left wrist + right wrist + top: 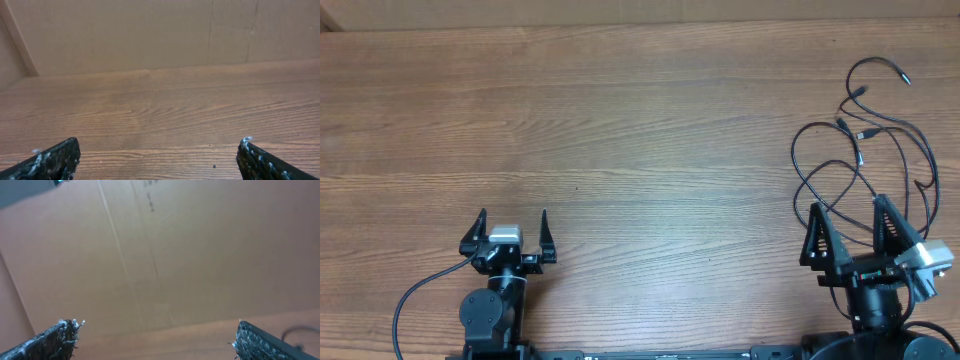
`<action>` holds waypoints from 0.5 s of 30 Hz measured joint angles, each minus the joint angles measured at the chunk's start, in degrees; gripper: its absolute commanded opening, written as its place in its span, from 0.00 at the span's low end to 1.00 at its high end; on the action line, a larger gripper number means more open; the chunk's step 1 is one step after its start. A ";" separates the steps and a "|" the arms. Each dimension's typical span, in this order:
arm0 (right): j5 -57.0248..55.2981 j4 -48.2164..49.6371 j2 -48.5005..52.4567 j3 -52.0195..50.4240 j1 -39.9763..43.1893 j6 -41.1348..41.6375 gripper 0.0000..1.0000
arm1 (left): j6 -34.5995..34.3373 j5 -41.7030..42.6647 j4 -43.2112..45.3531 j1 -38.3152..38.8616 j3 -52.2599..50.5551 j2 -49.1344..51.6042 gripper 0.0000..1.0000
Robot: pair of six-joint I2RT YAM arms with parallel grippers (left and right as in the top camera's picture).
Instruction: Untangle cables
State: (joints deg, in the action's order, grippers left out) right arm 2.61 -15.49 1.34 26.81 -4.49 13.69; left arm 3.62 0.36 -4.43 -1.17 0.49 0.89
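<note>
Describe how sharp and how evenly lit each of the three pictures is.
Overhead: even light, no glare, thin cables sharp on the table. Left wrist: grain clear, the left hand soft at the bottom edge. Right wrist: darker, the cardboard wall slightly blurred, the right hand soft.

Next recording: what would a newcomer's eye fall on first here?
The loose tangle of thin black cables at the right side of the table catches the eye first, its loops reaching the open right gripper. The left gripper, also open, sits over bare wood, far from them.
</note>
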 measured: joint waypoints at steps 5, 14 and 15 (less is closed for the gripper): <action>0.04 1.07 -0.50 -1.44 -0.07 -0.04 1.00 | 0.00 0.00 0.00 0.00 0.00 0.00 1.00; 0.11 21.73 -0.63 -2.71 -0.11 -3.39 1.00 | -0.02 0.00 0.00 0.00 0.00 0.00 1.00; 0.13 23.06 -0.70 -2.80 -0.11 -3.80 1.00 | 0.00 0.02 0.00 0.00 0.00 0.00 1.00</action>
State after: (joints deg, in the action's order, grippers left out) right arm 2.74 7.57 0.64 24.01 -4.60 9.89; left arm 3.62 0.38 -4.43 -1.17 0.49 0.89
